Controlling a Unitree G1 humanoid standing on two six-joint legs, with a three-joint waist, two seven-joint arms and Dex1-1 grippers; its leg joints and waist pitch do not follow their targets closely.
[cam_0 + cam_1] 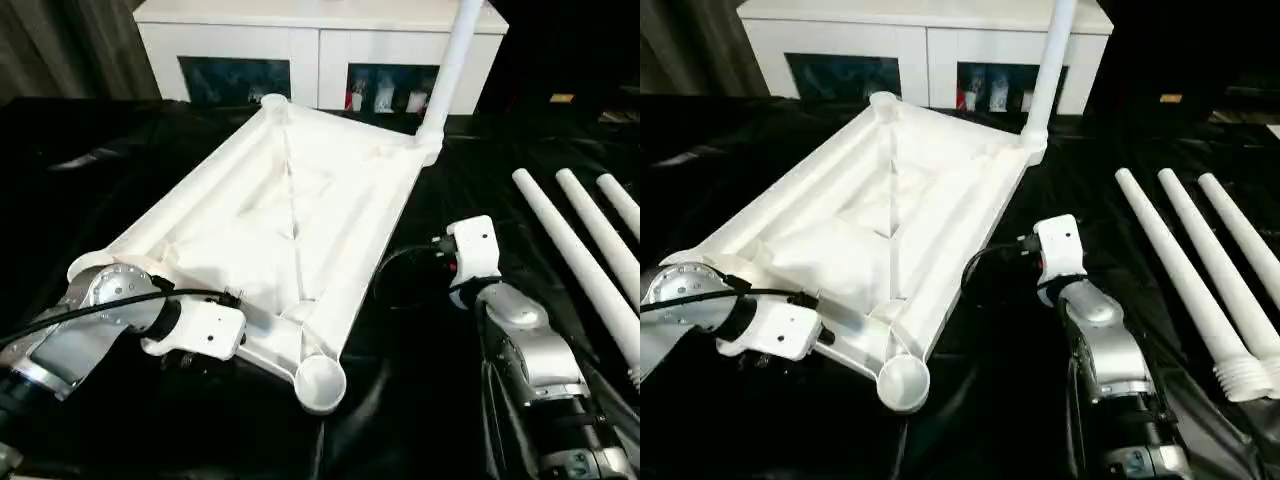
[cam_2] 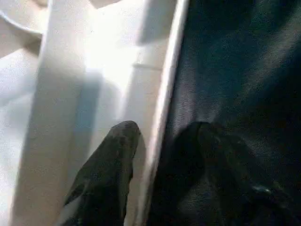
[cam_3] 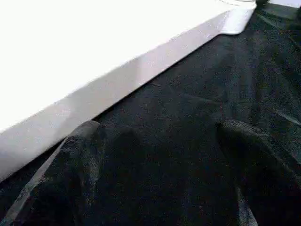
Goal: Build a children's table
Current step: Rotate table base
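— How will the tabletop (image 1: 270, 215) handle, lying underside up in the middle with one leg (image 1: 450, 70) standing at its far right corner?

— Probably light, stiff, slick; its near rim suits a grip. The left gripper (image 2: 155, 155) straddles that rim, half open.

— And the spare legs (image 1: 1200, 280)?

— Lying right (likely roll easily); the right gripper (image 3: 155, 141) gapes wide, empty.
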